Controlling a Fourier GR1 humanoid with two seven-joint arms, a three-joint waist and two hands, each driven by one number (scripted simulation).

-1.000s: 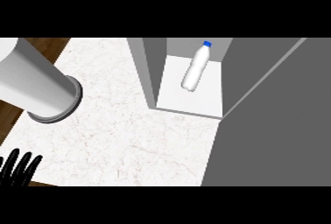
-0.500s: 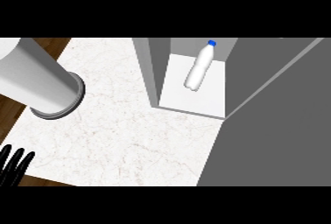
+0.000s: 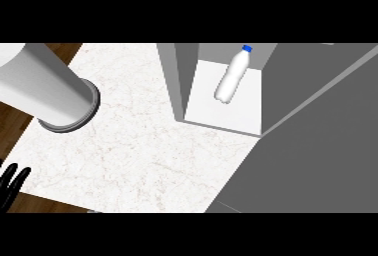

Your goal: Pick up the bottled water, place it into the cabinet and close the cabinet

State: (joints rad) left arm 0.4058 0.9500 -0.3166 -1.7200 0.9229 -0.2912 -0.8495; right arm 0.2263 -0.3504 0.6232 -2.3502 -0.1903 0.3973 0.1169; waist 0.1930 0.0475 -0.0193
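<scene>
Inside cabinet [image 3: 221, 112], bottled water [image 3: 232, 77], blue cap toward the view's top

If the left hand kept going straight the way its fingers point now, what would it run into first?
Probably the large grey cylinder: the left hand sits at the lower left edge, fingers pointing up over the white counter. Heights are unclear, so it could pass alongside.

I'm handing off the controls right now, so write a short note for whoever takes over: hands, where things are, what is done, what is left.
Left hand: open, resting at the lower left edge, holding nothing.
Right hand: not in view.
Bottle: inside the cabinet, on its white floor, blue cap toward the back.
Door: open, the grey panel at the right.
Done: bottle is in the cabinet.
Left: close the door.
</scene>
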